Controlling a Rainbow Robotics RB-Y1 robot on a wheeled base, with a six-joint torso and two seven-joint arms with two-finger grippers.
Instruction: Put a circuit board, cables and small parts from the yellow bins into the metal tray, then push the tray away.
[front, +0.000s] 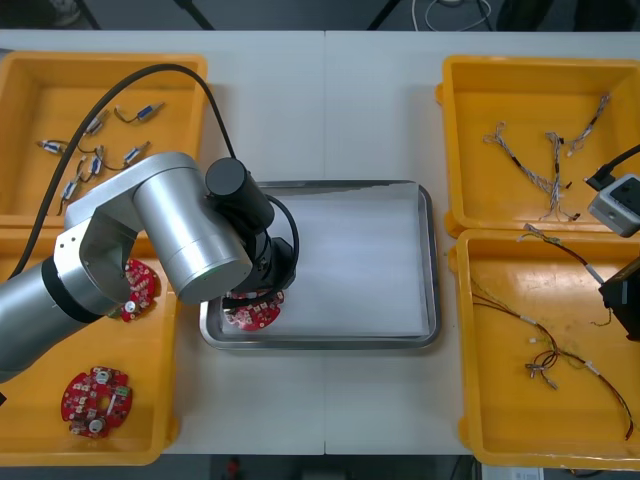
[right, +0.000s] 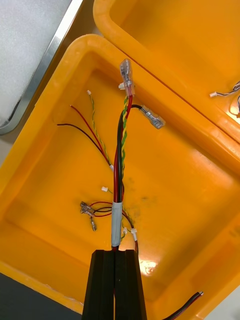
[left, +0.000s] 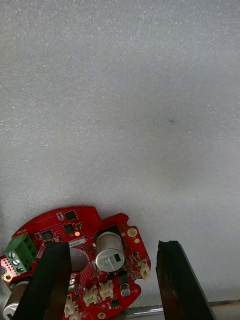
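- Round red circuit board (left: 55, 226) is already lying in the white-lined metal tray (front: 432, 262), at its near-left corner. The left gripper (left: 110, 244) is spread wide over it.
- Right gripper (right: 116, 253) is pinching a red, black and yellow cable bundle (right: 120, 165) over its yellow plastic bin (right: 45, 160).
- Left to do, I'd say: cables, small metal parts (front: 92, 155), tray push.

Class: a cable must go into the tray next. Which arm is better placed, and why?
Right. The right tool is shut on the red and yellow cable over a yellow bin; the left tool stands open over the circuit board in the metal tray.
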